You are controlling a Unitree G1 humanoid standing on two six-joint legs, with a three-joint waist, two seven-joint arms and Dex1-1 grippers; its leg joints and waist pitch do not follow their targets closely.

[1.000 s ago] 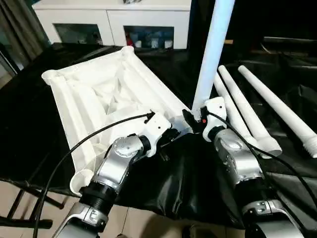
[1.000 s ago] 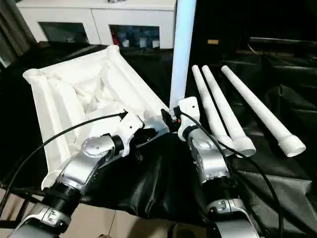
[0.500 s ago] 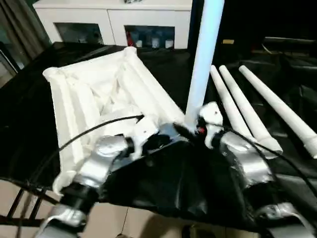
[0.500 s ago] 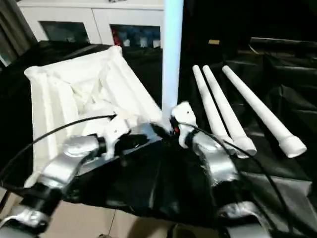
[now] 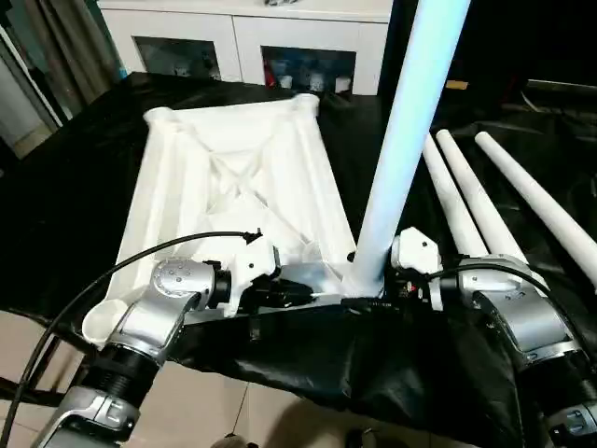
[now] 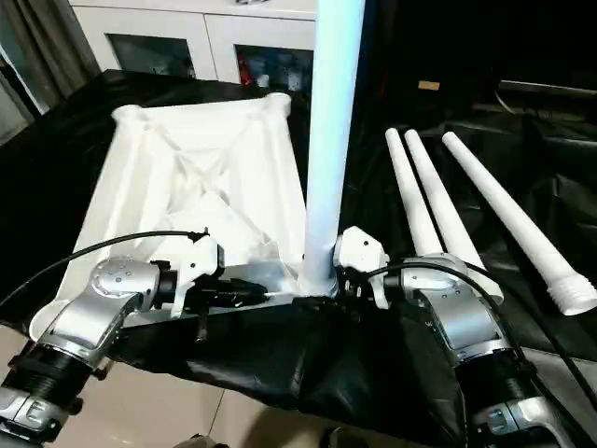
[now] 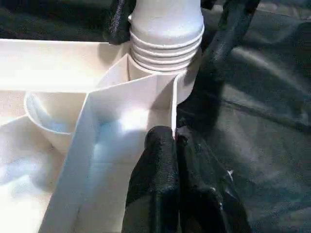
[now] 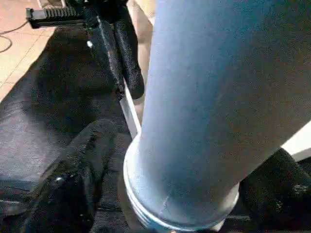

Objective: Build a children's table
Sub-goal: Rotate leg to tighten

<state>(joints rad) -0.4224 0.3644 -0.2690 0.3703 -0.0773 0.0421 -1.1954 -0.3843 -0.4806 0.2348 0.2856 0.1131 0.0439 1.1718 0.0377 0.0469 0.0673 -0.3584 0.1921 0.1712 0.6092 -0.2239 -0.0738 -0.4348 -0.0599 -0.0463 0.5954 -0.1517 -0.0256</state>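
The leg (image 5: pixel 401 159) stands upright, its threaded foot in the tabletop's (image 5: pixel 233 177) corner socket at the desk's (image 5: pixel 65 187) near edge, long axis straight up. The right gripper (image 7: pixel 170 17) straddles that foot, fingers apart on either side; the left gripper (image 7: pixel 176 145), pinched together on the tabletop's thin rim wall just beside the socket, steadies it. I'd say turning the leg falls to the right arm.

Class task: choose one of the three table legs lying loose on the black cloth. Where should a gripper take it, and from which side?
Take the outermost leg mid-shaft, from above, fingers straddling the tube: it lies flat and apart from the other two legs, leaving room either side.
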